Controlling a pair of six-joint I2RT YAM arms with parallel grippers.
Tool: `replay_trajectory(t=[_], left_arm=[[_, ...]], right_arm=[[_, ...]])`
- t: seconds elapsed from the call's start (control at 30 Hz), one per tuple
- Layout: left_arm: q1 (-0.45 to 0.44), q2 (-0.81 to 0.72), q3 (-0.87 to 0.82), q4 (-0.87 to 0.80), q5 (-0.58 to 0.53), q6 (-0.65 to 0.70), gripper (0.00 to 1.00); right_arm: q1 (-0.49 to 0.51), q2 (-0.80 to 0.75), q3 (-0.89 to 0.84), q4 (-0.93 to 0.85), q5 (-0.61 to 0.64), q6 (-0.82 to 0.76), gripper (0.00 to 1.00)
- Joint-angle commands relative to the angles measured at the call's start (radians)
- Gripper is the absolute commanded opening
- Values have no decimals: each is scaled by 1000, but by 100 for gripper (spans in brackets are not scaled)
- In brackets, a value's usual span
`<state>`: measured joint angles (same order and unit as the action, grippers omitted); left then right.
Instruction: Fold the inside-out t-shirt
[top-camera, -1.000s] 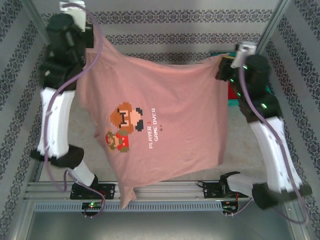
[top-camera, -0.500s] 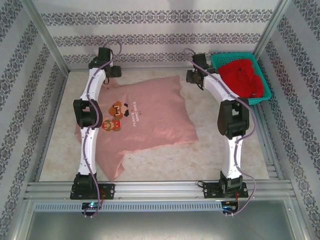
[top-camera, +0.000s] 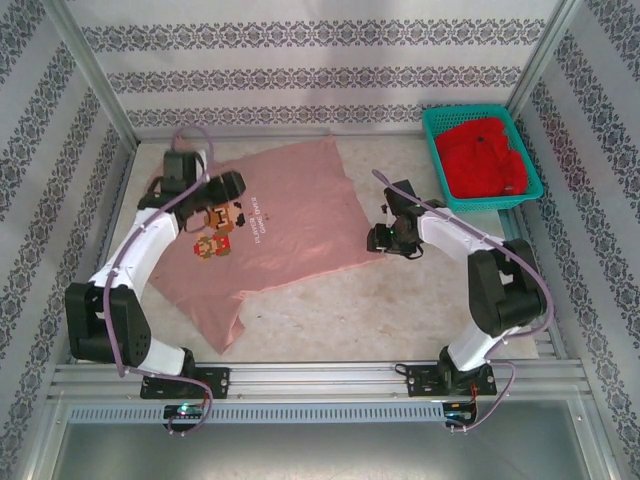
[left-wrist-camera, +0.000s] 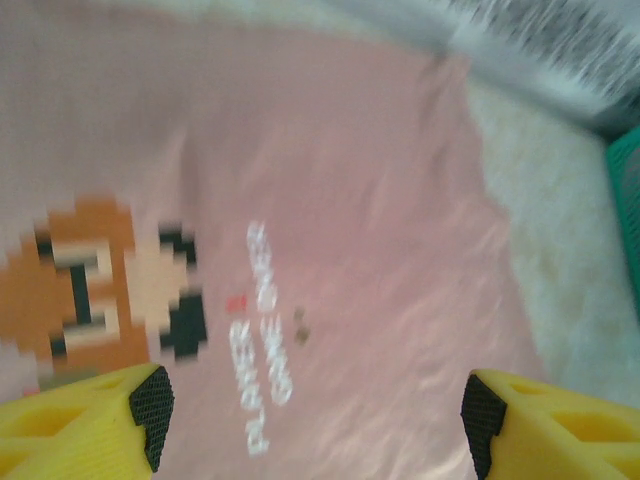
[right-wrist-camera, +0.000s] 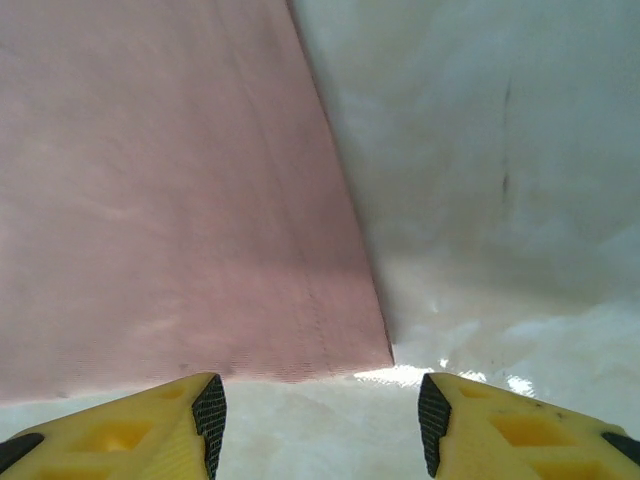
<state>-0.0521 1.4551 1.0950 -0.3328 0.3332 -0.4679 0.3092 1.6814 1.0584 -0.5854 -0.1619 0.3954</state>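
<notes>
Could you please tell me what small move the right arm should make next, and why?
Probably lower the right gripper and pinch the corner of the dusty salmon-pink cloth t-shirt: it lies spread flat, and the open jaws hover just beside that corner.

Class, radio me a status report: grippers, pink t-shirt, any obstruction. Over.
Left gripper open, right gripper open, both empty. Dusty salmon-pink cloth t-shirt spread out, print up. Teal plastic basket apart, nothing obstructing.

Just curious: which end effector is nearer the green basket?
Right. Right end effector: at the t-shirt edge, left of the basket. Left end effector: over the print, farther left.
</notes>
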Motion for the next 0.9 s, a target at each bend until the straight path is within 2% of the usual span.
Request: replay_trajectory(t=[0.0,0.2,0.3,0.47,0.53,0.73,0.87], left_arm=[[-7,-6,-115,49,11,-40,78],[-27,-4,-165,49,24,-30,77],[-41,-6,-167,51,32,-30,77],[-87,-7,-169,29,43,-16,77],[-126,-11,-168,7,39,-11,77],[-301,-49,-168,-77,11,-7,77],[-444,-103,-216,-159,-49,-44,76]], right_arm=[[-12,49,23,12,-25,20,56],[-6,129,51,15,9,29,50],[-2,125,37,14,28,32,42],[-29,106,27,29,38,38,11],[-58,80,18,26,42,35,2],[-219,-42,-34,18,48,18,0],[-311,-88,-65,37,41,16,0]])
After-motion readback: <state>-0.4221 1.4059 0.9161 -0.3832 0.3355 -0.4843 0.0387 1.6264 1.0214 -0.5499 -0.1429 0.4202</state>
